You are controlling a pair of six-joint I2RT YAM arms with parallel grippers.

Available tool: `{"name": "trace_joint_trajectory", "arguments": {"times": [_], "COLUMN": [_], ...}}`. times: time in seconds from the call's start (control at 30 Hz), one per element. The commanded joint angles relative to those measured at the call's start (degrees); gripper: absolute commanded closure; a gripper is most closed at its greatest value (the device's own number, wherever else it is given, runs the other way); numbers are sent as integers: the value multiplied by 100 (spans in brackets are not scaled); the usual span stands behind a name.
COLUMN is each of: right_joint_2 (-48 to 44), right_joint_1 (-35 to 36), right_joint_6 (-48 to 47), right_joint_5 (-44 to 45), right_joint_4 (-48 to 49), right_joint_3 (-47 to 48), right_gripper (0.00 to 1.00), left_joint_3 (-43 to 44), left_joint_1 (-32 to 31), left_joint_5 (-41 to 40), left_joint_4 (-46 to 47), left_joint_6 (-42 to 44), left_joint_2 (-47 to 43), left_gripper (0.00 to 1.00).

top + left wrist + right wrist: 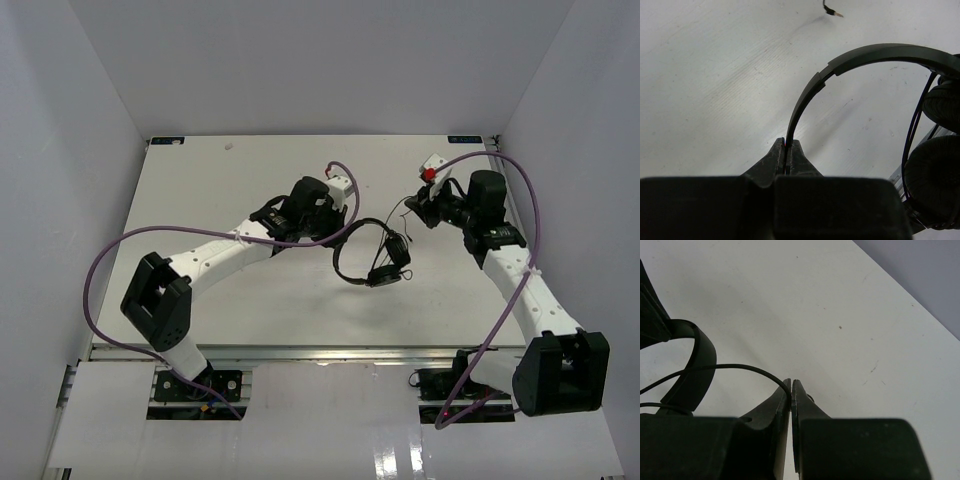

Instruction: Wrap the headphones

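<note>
between your 2 arms, mid-worktop (pixel 250 180), are the headphones (pixel 385 272): your left tool (pixel 788 146) clamps the headband (pixel 865 54), your right tool (pixel 791 386) pinches the thin black cord (pixel 730 367).

We saw that the left arm (pixel 215 253) and the right arm (pixel 545 305) wore white shells between bulky black joint housings (pixel 158 300), each trailed a thick purple cable (pixel 89 285), the left gripper (pixel 786 150) and right gripper (pixel 791 387) had matte black wedge-shaped fingers (pixel 774 161), and a red spot (pixel 428 174) marked the right wrist's white block (pixel 436 162).
</note>
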Motion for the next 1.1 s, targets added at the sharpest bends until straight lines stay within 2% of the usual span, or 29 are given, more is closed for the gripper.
{"name": "trace_joint_trajectory", "arguments": {"times": [0.0, 0.13, 0.37, 0.53, 0.7, 0.97, 1.0, 1.07], "right_joint_2": [158, 505, 1025, 1608, 2072, 2285, 2167, 1931], "right_joint_1": [-40, -64, -201, -208, -183, -112, -117, -125], "right_joint_6": [284, 512, 1204, 2298, 3358, 4203, 4035, 3254], "right_joint_5": [-589, -1045, -2100, -3089, -3320, -3344, -3254, -3003], "right_joint_4": [439, 535, 983, 1995, 2956, 4117, 4045, 3189], "right_joint_3": [-148, -212, -101, 10, 141, -26, -82, -86], "right_gripper": [91, 90, 86, 84, 83, 82, 75, 56], "left_joint_3": [189, 458, 1003, 1616, 2197, 2728, 2751, 2796], "left_joint_1": [-29, -24, -26, -53, -68, -68, -68, -68], "left_joint_5": [168, 358, 182, -44, -294, -599, -678, -796], "left_joint_4": [68, 29, -205, -587, -1089, -1379, -1402, -1448], "left_joint_6": [-55, -173, -462, -537, -531, -556, -556, -556], "left_joint_2": [-639, -874, -1241, -1226, -1191, -1137, -1126, -1105], "left_gripper": [100, 100, 100, 100, 100, 100, 100, 100]}}
